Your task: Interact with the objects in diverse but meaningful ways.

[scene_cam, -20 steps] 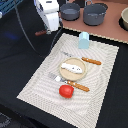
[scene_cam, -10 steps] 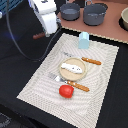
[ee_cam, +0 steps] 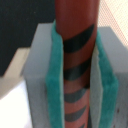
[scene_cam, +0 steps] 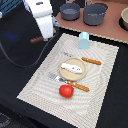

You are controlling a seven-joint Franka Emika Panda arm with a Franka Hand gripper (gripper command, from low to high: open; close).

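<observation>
My gripper (scene_cam: 37, 39) hangs over the dark table off the exterior view's left edge of the striped placemat (scene_cam: 45, 75). In the wrist view its green pads (ee_cam: 54, 75) are shut on a red-brown sausage-like stick with dark stripes (ee_cam: 77, 55), which lies roughly level between them; it also shows in the exterior view (scene_cam: 36, 40). A red tomato (scene_cam: 65, 91) lies on the mat's near part. A white oblong piece (scene_cam: 72, 68) lies on a round wooden plate (scene_cam: 80, 74) mid-mat. A small pale carton (scene_cam: 84, 40) stands at the mat's far edge.
A fork (scene_cam: 75, 85) and a knife (scene_cam: 90, 61) with wooden handles lie beside the plate. Two grey pots (scene_cam: 70, 11) (scene_cam: 95, 13) stand on a brown counter at the back, with a bowl (scene_cam: 124, 19) at the exterior view's right edge.
The arm has shifted slightly toward the exterior view's left with the stick still held. The things on the mat have not moved.
</observation>
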